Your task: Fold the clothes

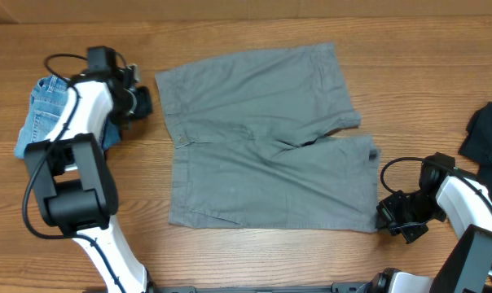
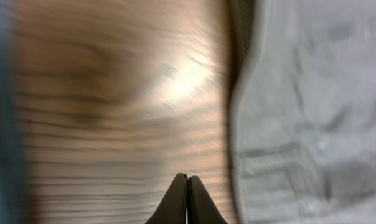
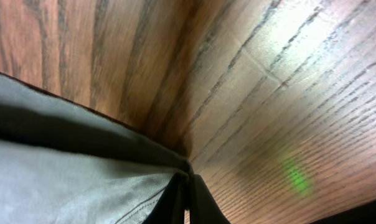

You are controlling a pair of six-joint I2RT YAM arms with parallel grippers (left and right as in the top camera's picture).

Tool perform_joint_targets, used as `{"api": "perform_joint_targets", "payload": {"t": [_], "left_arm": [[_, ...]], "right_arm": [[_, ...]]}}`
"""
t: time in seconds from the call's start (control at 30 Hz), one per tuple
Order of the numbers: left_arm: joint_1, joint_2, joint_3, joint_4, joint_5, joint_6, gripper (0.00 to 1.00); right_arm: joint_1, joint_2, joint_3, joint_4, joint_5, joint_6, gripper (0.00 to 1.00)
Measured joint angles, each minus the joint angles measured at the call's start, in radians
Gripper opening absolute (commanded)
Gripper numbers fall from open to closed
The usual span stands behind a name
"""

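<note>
Denim shorts point(image 1: 41, 114) lie well left of the grey shorts point(image 1: 266, 138); the left claw point(image 2: 188, 185), pinched shut and empty, hovers just left of their waistband; the grey shorts lie flat on the desk point(image 1: 254, 260), probably soft, light and limp, best pinched at the corners; the right claw point(image 3: 189, 186) is closed at their right hem; a black garment point(image 1: 486, 134) lies well to their right.
</note>
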Motion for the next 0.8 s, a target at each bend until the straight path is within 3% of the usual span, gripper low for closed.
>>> {"api": "perform_joint_targets", "payload": {"t": [0.2, 0.4, 0.57, 0.8], "left_arm": [[0.034, 0.000, 0.090, -0.058, -0.002, -0.004, 0.05], [0.014, 0.000, 0.148, -0.218, 0.132, 0.053, 0.23], [-0.030, 0.000, 0.153, -0.386, 0.208, 0.111, 0.21], [-0.098, 0.000, 0.154, -0.508, 0.238, 0.170, 0.20]], "right_arm": [[0.000, 0.000, 0.000, -0.016, 0.003, 0.014, 0.04], [0.000, -0.008, 0.002, 0.012, -0.052, -0.019, 0.09], [0.000, -0.078, 0.076, -0.008, -0.079, -0.036, 0.20], [0.001, -0.161, 0.233, 0.053, -0.101, -0.052, 0.21]]}}
